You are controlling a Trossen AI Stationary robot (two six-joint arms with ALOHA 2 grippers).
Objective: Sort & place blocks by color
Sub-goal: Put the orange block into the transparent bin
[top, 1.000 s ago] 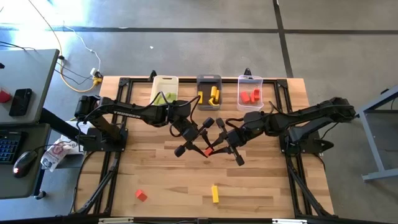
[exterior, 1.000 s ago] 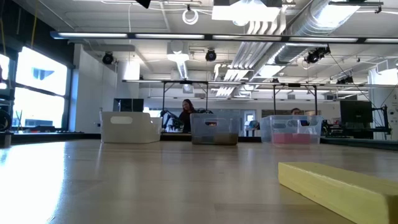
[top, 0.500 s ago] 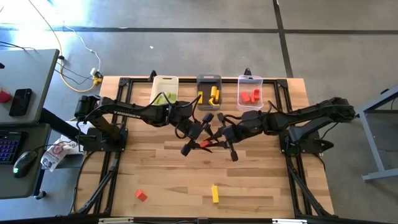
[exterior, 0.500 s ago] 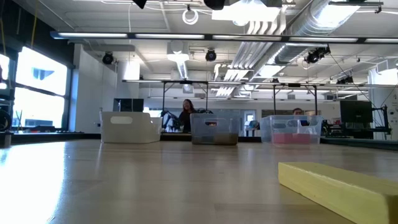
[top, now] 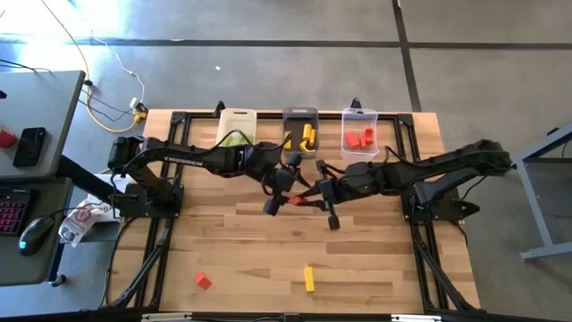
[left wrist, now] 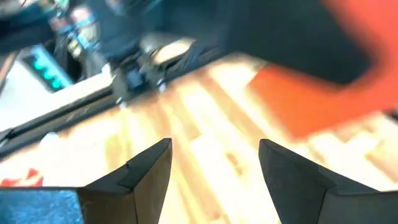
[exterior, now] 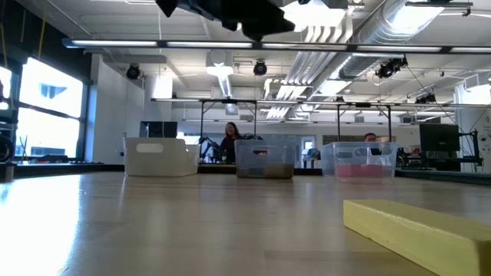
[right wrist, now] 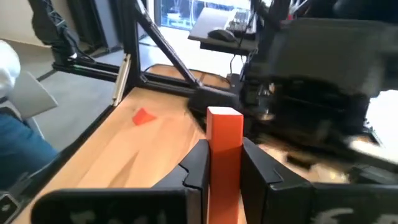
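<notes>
Mid-bench handover, just below the centre of the high view: your right pincer (top: 308, 199) is clamped on a red bar block (right wrist: 224, 146), which stands upright between its fingers in the right wrist view, while your left pincer (top: 284, 186) has spread its fingers apart and drawn back toward the upper left, having been pressed up against that same block a second ago. The left wrist view shows those two dark fingers (left wrist: 149, 171) standing wide with nothing between them and the red block out ahead, clear of them. Judged from this, the transfer is done and the block now rides on the right arm alone, which suits it, since the clear bin (top: 359, 131) with the other red blocks sits at the upper right of the bench (top: 223, 241), on the right arm's side. The white bin (top: 236, 121) at upper left holds green pieces and the dark grey bin (top: 300, 117) between them holds yellow ones. You still have a small red block (top: 203, 281) at lower left and a yellow bar block (top: 309, 278) at bottom centre lying loose on the bench, the yellow one looming at lower right in the low view.
</notes>
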